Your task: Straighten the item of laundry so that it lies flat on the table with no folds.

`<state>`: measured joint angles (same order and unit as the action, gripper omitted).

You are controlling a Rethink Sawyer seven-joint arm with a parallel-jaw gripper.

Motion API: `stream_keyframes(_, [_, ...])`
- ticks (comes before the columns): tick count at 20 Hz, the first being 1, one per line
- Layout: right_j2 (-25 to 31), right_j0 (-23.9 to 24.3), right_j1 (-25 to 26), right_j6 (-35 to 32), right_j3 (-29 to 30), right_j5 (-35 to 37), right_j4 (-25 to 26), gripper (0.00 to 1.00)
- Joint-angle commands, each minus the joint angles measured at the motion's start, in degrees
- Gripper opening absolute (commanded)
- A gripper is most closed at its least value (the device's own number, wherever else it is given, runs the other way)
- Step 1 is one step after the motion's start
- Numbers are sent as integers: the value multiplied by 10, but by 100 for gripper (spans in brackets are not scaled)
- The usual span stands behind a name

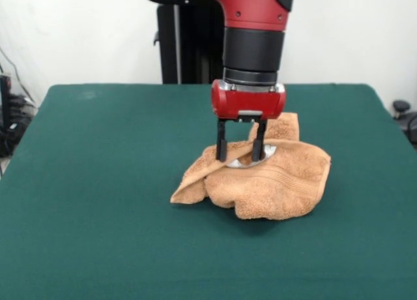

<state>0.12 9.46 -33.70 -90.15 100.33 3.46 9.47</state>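
Note:
The orange-tan towel [277,182] lies crumpled in a heap right of the middle of the dark green table [98,195]. Folds are piled over one another, one flap sticks up at the back, and a corner trails to the left. A shiny silver object shows between the folds near the top of the heap. My gripper [240,158] comes down at a slant onto the towel's top. Its two black fingers [221,147] stand apart, open, with their tips at the cloth on either side of the silver object. Whether the tips press into the cloth is unclear.
Green tabletop stretches wide on every side of the towel. Beyond the left edge hang dark cables [10,120], and a dark object [405,114] sits past the right edge.

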Motion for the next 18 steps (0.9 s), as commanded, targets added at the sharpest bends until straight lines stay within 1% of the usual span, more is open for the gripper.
stream_keyframes(1, [19, -31, -4, -84, 46, -17, 24, 100])
stream_keyframes(18, [20, -28, -30, -83, 62, 8, 17, 100])
